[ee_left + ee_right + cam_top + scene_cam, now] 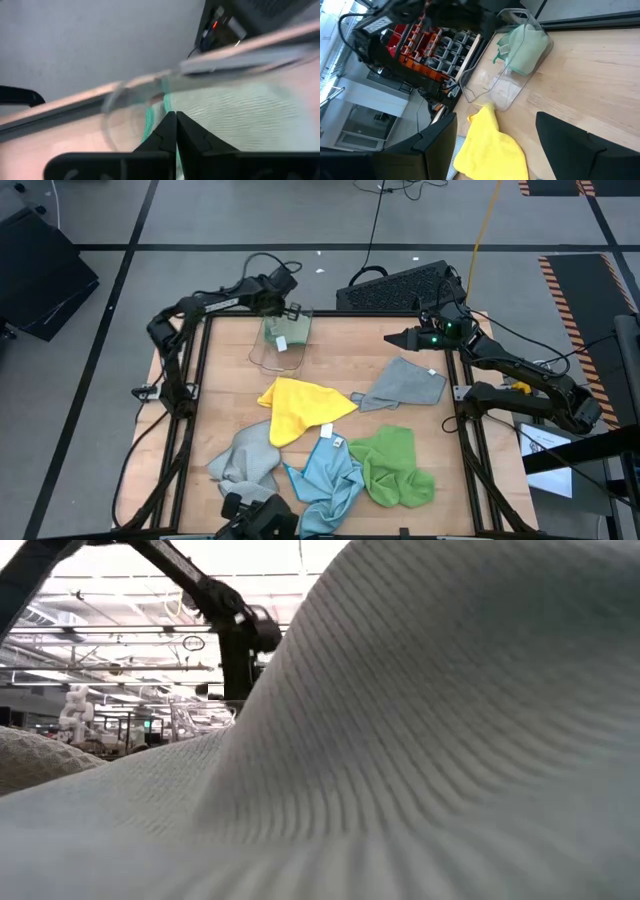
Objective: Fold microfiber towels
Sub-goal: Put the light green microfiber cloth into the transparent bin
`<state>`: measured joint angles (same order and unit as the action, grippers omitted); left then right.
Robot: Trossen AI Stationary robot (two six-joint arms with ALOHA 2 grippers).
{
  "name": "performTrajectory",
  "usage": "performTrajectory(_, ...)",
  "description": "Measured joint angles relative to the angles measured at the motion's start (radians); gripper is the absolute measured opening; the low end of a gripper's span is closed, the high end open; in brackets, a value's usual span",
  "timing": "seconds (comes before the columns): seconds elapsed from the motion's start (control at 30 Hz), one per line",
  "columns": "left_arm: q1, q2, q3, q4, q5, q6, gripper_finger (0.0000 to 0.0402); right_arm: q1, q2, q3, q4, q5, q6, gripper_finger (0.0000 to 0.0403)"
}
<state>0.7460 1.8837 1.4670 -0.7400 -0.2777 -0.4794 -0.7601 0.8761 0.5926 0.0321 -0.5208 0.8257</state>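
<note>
the left gripper [290, 310], fingers pressed together, hovers over the clear bin [262, 355] where the pale green towel [283, 330] sits, likely just deposited, while the right gripper [395, 338] waits spread wide beyond the bin, near the grey towel [405, 385].

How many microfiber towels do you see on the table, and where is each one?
6. The pale green towel sits in the clear plastic bin; the yellow one lies mid-table; one grey to its right; another grey, the light blue and the bright green along the near edge. Others may be hidden.
</note>
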Motion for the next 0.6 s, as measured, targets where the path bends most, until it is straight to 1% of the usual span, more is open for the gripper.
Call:
performTrajectory(0.1, -0.006, -0.058, 0.001, -0.001, 0.026, -0.036, 0.0013, 0.000, 0.000, 0.000, 0.000, 0.021, 0.000, 0.0264)
performTrajectory(0.23, -0.027, -0.066, 0.001, 0.012, 0.117, -0.063, 0.0003, -0.003, 0.000, 0.000, 0.000, 0.046, 0.000, 0.0264)
performTrajectory(0.47, -0.068, -0.016, 0.001, 0.027, 0.135, -0.073, 0.0003, -0.018, 0.008, 0.000, 0.000, 0.050, 0.000, 0.0264)
performTrajectory(0.6, -0.079, 0.023, 0.001, 0.112, 0.203, -0.077, 0.0013, -0.018, 0.009, 0.000, -0.004, 0.048, 0.005, 0.0264)
